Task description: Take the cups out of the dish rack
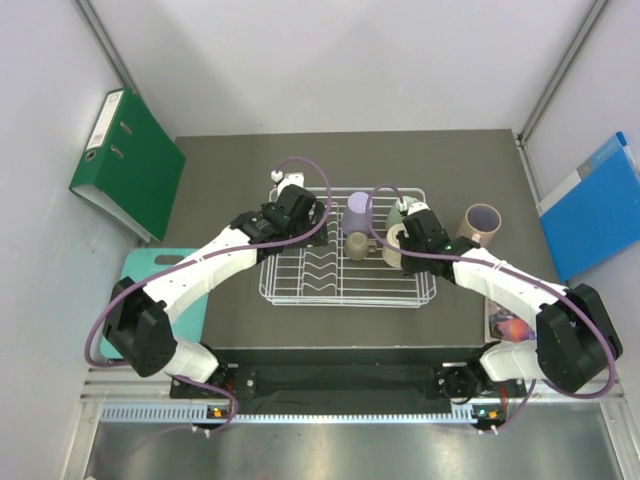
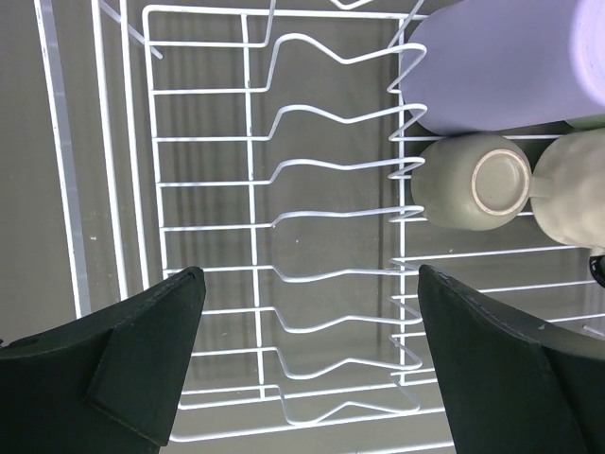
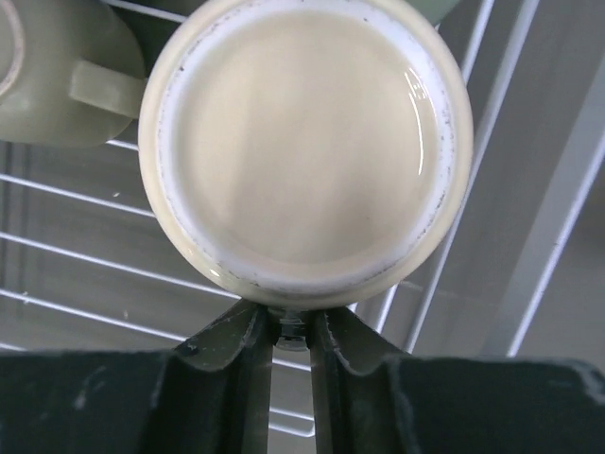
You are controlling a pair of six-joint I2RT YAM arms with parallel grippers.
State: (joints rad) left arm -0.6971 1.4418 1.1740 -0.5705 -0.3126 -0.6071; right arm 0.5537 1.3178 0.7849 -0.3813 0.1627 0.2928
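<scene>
The right gripper (image 3: 288,317), jaws pinched apparently on its handle, has the upturned cream mug (image 3: 302,142) straight ahead; the left gripper (image 2: 307,274) gapes empty.

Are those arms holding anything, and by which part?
The right pincer is shut on the cream mug, seemingly at its handle, which is mostly hidden. The left pincer is open, holding nothing.

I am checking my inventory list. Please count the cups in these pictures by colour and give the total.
lavender tumbler: 1
olive-tan mug: 1
cream mug: 1
mint-green cup, partly hidden: 1
tan cup, outside the dish rack: 1
Total: 5 cups
</scene>
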